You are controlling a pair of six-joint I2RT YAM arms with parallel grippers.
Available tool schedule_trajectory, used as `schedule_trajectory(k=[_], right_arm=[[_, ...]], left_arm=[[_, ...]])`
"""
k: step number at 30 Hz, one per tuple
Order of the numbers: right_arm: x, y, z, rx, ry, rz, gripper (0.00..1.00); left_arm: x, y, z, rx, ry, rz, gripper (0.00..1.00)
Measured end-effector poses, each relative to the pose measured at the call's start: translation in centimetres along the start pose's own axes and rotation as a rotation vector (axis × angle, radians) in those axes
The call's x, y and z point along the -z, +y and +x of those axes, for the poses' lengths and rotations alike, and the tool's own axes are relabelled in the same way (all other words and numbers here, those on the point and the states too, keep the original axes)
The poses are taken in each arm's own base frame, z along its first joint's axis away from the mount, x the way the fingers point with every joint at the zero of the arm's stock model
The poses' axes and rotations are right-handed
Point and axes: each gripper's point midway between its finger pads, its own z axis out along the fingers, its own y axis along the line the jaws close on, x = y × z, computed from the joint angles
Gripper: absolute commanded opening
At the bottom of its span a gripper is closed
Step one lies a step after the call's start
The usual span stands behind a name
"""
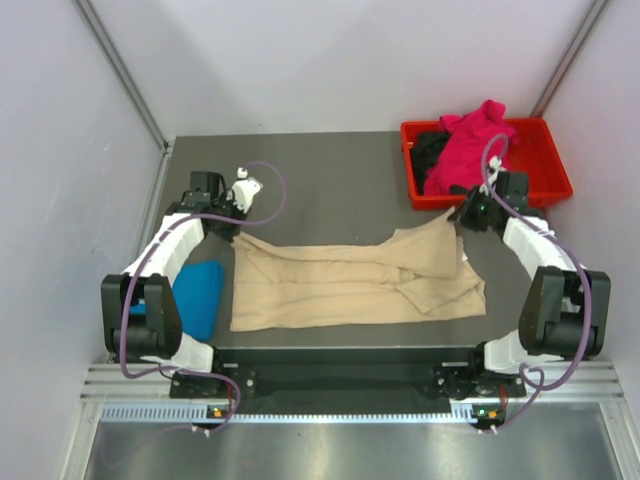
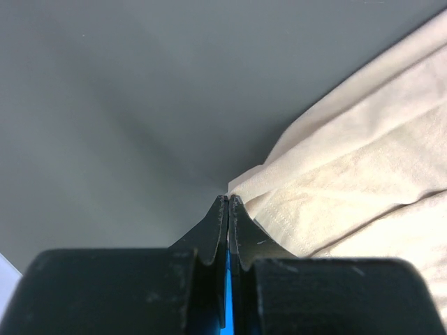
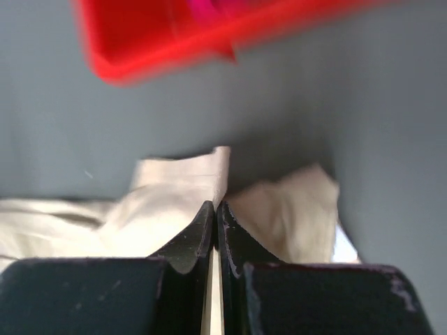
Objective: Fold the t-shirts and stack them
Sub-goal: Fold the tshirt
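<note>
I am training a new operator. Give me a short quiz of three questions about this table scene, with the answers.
1. True or false: the beige t-shirt lies inside the red tray.
2. Which t-shirt lies on the table beside the left arm? A. black B. blue C. magenta
3. Fill in: the left gripper and the right gripper, each at a far corner of the beige t-shirt, are both ___.
Key: 1. False; it is spread on the table. 2. B, the blue t-shirt. 3. shut.
</note>
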Motion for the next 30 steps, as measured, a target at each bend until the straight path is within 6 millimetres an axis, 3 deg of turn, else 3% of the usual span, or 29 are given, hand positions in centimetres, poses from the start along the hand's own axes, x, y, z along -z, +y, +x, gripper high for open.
schedule_trajectory(k=[5, 9, 13, 22, 30], right_arm=[[2.4, 3.5, -7.1, 0.108, -0.16, -0.063, 0.0], [3.7, 4.6, -8.9, 0.159, -0.207, -0.076, 0.0], [3.8, 3.8, -8.2, 0.165, -0.177, -0.051, 0.0], [6.6, 0.6, -6.4, 0.099, -0.163, 0.027, 0.0], [5.7, -3.4, -0.2, -0.001, -0.038, 0.085, 0.0]], left_arm=[[0.2, 0.1, -0.1, -0.002, -0.003, -0.005, 0.0], [0.9, 0.0, -0.5, -0.014, -0.02, -0.012, 0.0], [1.7, -0.8, 0.2, -0.042, -0.027, -0.006, 0.0], [1.1, -5.7, 6.8, -0.077, 0.12, 0.155, 0.0], [1.2, -7.8, 9.7, -0.117, 0.197, 0.236, 0.0]])
